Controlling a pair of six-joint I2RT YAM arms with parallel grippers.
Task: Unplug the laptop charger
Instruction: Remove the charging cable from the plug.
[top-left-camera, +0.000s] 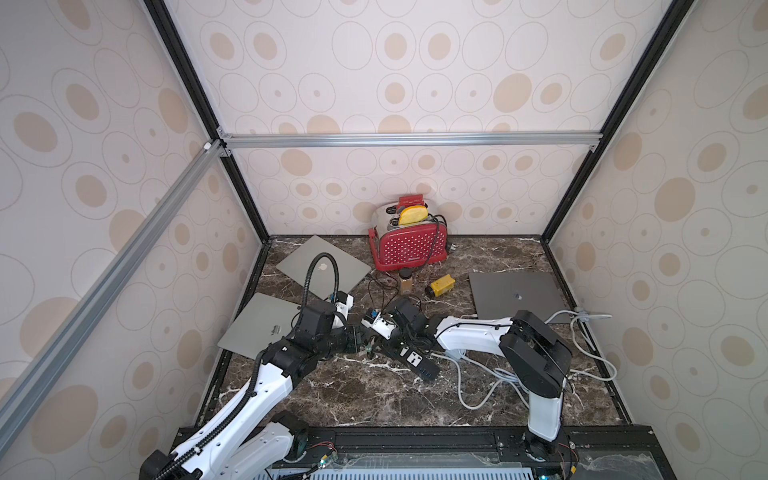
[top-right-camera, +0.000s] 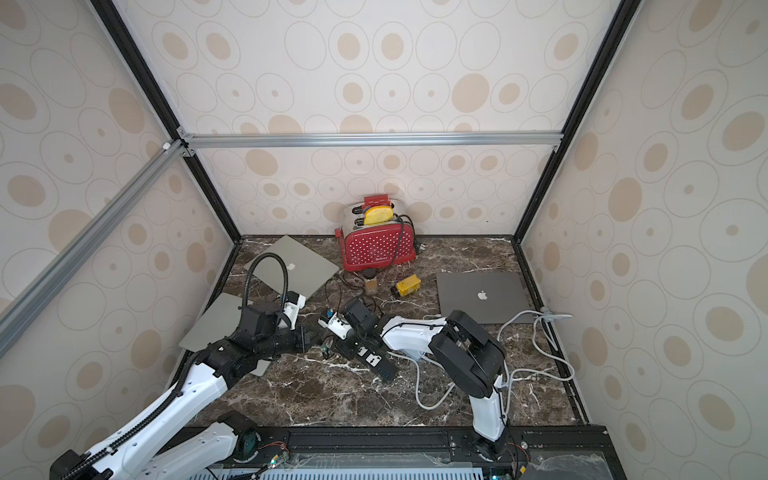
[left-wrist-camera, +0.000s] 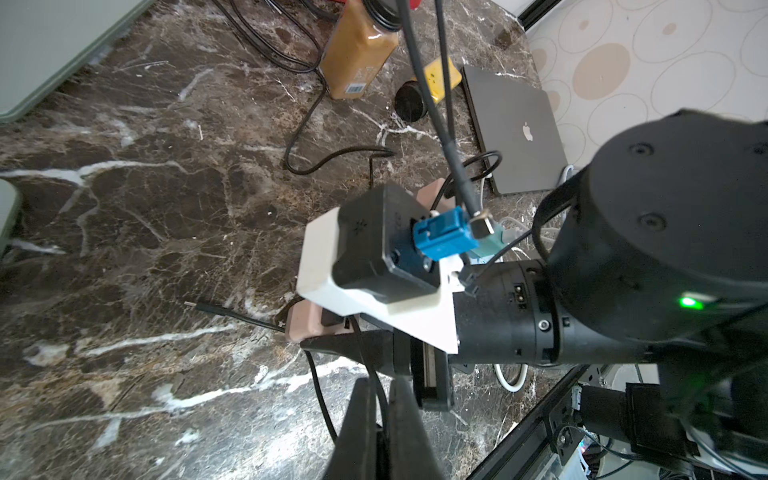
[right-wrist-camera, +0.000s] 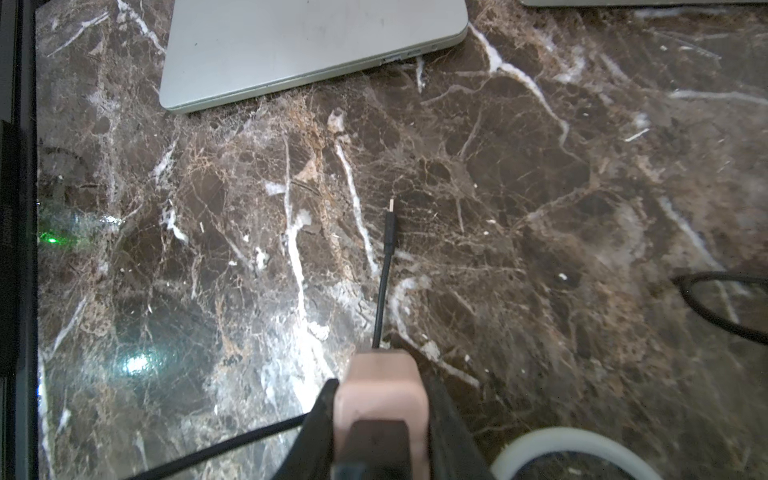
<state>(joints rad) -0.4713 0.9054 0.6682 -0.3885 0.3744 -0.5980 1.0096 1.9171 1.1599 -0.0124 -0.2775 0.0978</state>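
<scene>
**Task item.** The charger cord (right-wrist-camera: 382, 286) is thin, black, light and flexible. Only its short free end holds straight. The plug (right-wrist-camera: 390, 224) at its tip is small, and its bare metal tongue would likely bend under side load. The plug is seated in no laptop. It points across bare table (right-wrist-camera: 540, 187) toward the ported edge of the silver laptop (top-left-camera: 262, 324), which lies at the lower left of the tabletop in both top views. Judged from this, the laptop end is already unplugged.

**Grip state.** The right gripper (right-wrist-camera: 380, 361) is clamped on a pink block, with the cord's free end lying beyond it. The left gripper (left-wrist-camera: 382, 399) has its fingers pressed together. The cord runs into the seam between them, but whether it is pinched cannot be told.

**Where to hold.** Take the moulded plug body or the sheath just behind it, never the tongue.

**Clearance.** Both grippers meet at mid-table, close together. The power strip (top-left-camera: 413, 358) lies just beside them, and loose white cable (top-left-camera: 473, 399) lies at the right. Open table lies toward the lower centre of both top views.
</scene>
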